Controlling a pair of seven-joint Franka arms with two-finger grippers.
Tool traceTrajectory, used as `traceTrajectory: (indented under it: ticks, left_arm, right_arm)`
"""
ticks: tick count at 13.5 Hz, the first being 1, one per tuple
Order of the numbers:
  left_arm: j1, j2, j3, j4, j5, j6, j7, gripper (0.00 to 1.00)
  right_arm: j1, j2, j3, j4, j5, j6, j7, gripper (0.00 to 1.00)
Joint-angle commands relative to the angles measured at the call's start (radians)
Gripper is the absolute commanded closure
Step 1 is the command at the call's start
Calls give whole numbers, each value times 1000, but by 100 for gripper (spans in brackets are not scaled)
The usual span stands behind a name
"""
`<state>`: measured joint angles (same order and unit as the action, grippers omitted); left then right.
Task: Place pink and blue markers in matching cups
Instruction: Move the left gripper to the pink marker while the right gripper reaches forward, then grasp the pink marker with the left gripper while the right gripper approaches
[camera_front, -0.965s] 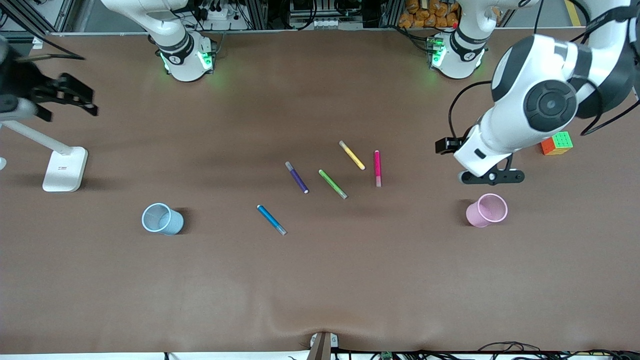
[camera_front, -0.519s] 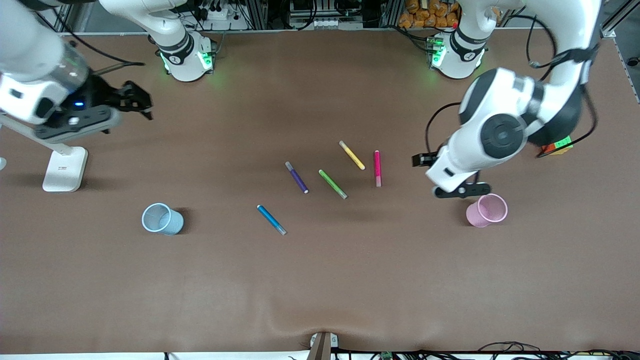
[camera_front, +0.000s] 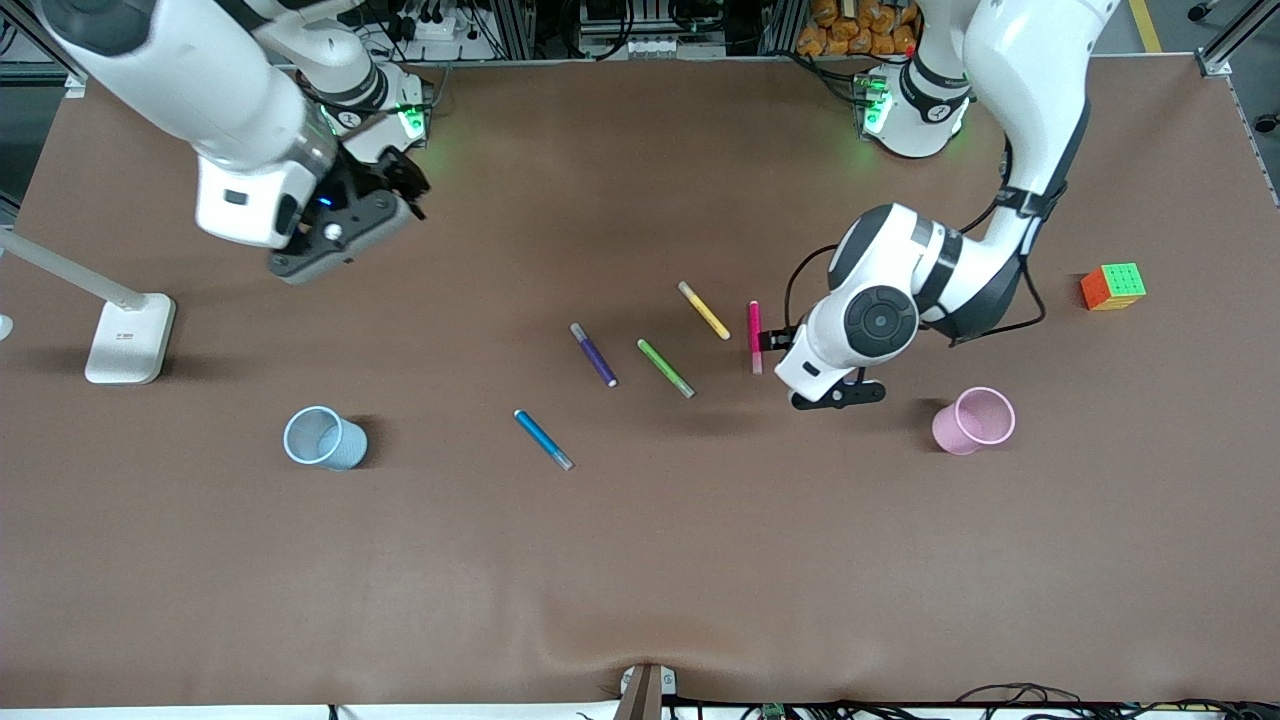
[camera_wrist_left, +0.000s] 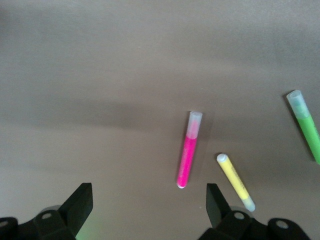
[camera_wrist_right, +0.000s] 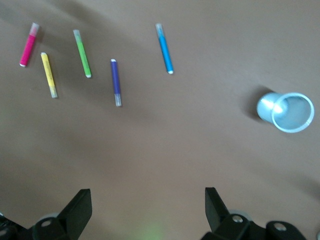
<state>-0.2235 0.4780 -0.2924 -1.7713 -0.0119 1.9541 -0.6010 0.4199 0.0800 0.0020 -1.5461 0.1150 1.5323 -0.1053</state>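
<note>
The pink marker (camera_front: 754, 335) lies on the brown table, in a row with other markers. My left gripper (camera_front: 838, 393) is open and empty, low over the table between the pink marker and the pale pink cup (camera_front: 973, 421). In the left wrist view the pink marker (camera_wrist_left: 188, 150) lies just ahead of the open fingers (camera_wrist_left: 148, 192). The blue marker (camera_front: 543, 439) lies nearer the camera, with the pale blue cup (camera_front: 322, 438) toward the right arm's end. My right gripper (camera_front: 345, 235) is open and empty, high over the table near its base. Its view shows the blue marker (camera_wrist_right: 164, 48) and the blue cup (camera_wrist_right: 287, 111).
A purple marker (camera_front: 594, 354), a green marker (camera_front: 666, 368) and a yellow marker (camera_front: 704, 310) lie between the blue and pink ones. A colour cube (camera_front: 1113, 286) sits at the left arm's end. A white lamp stand (camera_front: 128, 338) is at the right arm's end.
Both arms swung in toward the middle of the table. The left gripper moved from beside the pink cup to next to the pink marker. The right gripper came in from the table's edge.
</note>
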Motion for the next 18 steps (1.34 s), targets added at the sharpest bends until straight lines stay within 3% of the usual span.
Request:
traceTrajectory:
  ticks: [1,9,14,18]
  left_arm:
    - [-20,27,-2,-7,-20,58,-51,3]
    - [-28,112,-2,27,-19,109,-56,10]
    - [-20,136,-2,32,-17,124,-29,18]
    - [-23,149,-2,30,-17,124,-29,19]
  right_arm:
    - [19,39,-13,9,20,44,-22,0]
    - [60,148,-13,7,18,192,-22,0]
    - [79,176,-14,9,12,213,-42,0]
    - [79,207,-13,11,17,253,-125,0]
